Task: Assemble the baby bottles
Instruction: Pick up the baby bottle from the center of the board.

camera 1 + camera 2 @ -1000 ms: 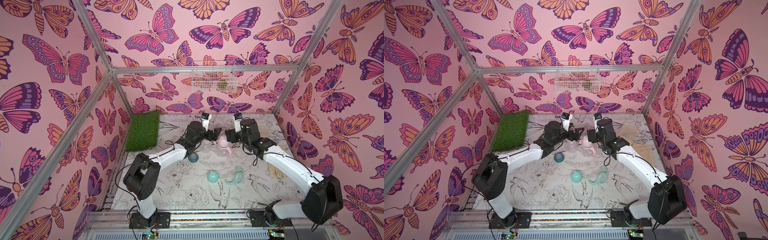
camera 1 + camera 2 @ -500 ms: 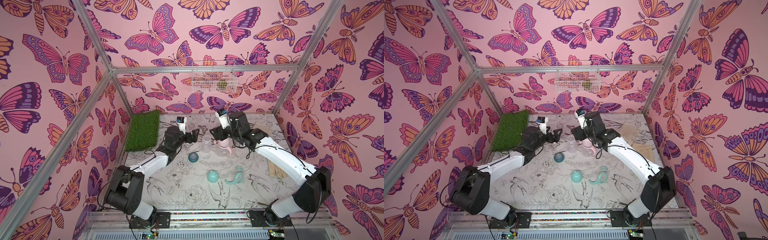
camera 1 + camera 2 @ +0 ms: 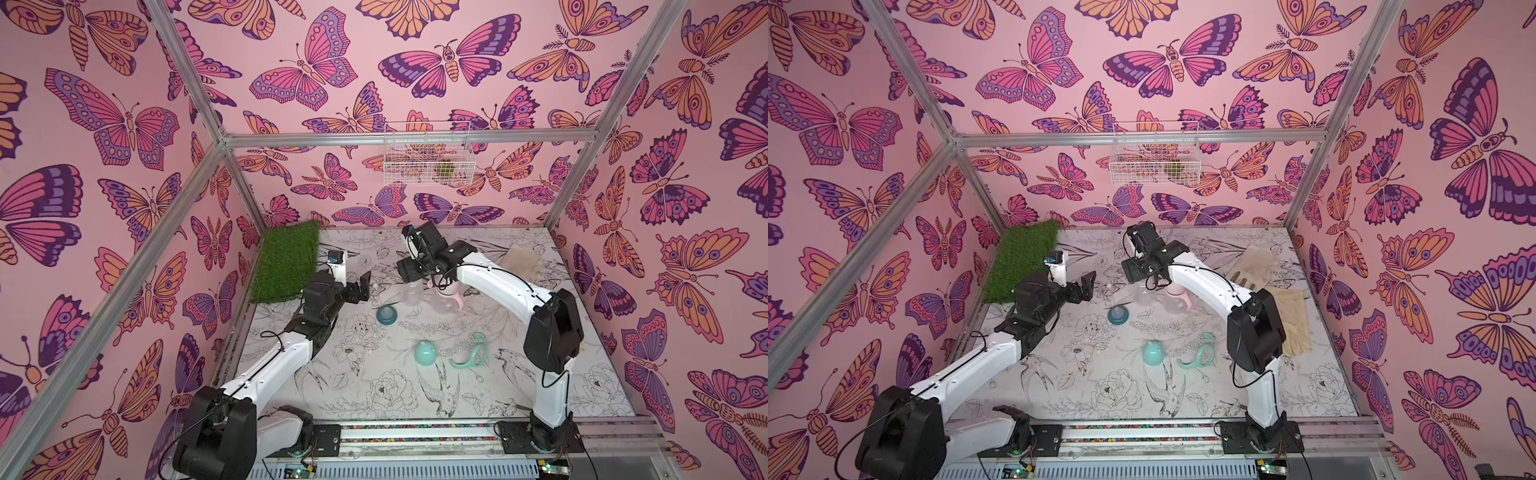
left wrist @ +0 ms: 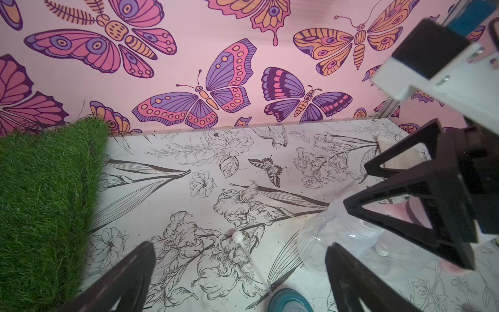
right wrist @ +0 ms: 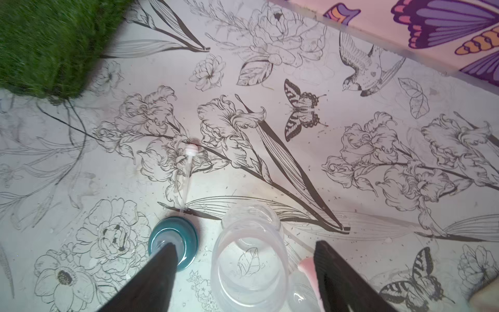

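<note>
A clear bottle (image 3: pixel 409 294) stands open-topped at mid table, with no coloured parts on it. Right beside it stands the other baby bottle (image 3: pixel 444 298), which has pink parts on it. My right gripper (image 5: pixel 248 267) hovers open over the clear bottle (image 5: pixel 249 262), one finger on each side and gaps to both. The left gripper (image 3: pixel 360 286) is open and empty, left of the bottles. A teal nipple collar (image 3: pixel 386 314) with a thin straw (image 4: pixel 244 251) lies near it. The teal dome cap (image 3: pixel 426 353) and teal handle ring (image 3: pixel 471 353) lie nearer the front.
A green grass mat (image 3: pixel 286 262) lies at the back left corner. Beige gloves (image 3: pixel 1258 262) lie along the right side. A white wire basket (image 3: pixel 428 153) hangs on the back wall. Aluminium frame posts edge the table.
The left gripper opened a little wider and drew back to the left. The right gripper swung left from the pink bottle to above the clear one.
</note>
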Robot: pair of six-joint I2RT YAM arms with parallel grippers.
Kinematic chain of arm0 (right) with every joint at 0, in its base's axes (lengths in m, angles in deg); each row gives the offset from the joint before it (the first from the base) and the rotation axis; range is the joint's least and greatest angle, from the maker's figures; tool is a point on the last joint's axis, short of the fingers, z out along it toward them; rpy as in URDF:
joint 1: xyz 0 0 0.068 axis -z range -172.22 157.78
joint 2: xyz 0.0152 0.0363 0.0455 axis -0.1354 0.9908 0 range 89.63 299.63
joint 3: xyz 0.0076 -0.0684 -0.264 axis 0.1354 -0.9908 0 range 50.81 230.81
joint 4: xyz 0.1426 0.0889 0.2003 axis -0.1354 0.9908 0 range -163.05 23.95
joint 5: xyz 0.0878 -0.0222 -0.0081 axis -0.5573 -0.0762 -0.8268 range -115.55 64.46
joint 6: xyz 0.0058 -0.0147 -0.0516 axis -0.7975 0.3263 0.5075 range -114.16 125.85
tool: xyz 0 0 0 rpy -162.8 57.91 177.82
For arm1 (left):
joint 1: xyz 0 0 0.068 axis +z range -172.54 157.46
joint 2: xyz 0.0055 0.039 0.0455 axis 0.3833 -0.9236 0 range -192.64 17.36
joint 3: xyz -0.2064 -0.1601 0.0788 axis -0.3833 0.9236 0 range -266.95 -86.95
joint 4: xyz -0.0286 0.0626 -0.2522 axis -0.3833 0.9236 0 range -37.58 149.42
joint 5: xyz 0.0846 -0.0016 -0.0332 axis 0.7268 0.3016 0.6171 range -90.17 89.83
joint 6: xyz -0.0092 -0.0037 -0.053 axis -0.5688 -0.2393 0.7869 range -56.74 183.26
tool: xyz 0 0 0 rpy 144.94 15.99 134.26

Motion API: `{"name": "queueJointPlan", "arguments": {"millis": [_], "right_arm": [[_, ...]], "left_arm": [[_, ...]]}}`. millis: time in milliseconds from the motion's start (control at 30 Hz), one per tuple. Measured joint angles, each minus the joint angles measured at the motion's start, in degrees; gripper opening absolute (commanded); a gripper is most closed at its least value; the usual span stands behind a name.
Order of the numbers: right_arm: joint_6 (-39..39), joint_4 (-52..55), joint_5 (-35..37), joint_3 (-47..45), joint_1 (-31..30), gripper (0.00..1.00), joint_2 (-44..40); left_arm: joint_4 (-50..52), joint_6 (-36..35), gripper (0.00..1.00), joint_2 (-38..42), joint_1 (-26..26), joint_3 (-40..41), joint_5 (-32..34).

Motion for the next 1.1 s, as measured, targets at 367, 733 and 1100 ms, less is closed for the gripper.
{"name": "queueJointPlan", "arguments": {"millis": [367, 733, 1100], "right_arm": [[-3.13, 4.04, 3.65, 1.84, -0.46, 0.79, 2.97], [-4.9, 6.08, 3.37, 1.84, -0.55, 0.76, 4.55], [-5.14, 8.2, 2.27, 4.72, -0.76, 0.56, 7.37]], "left_arm": [[1.25, -1.88, 1.0, 0.07, 0.31, 1.49, 0.24], [1.22, -1.92, 1.0, 0.07, 0.31, 1.49, 0.02], [1.18, -1.97, 1.0, 0.0, 0.31, 1.49, -0.44]]}}
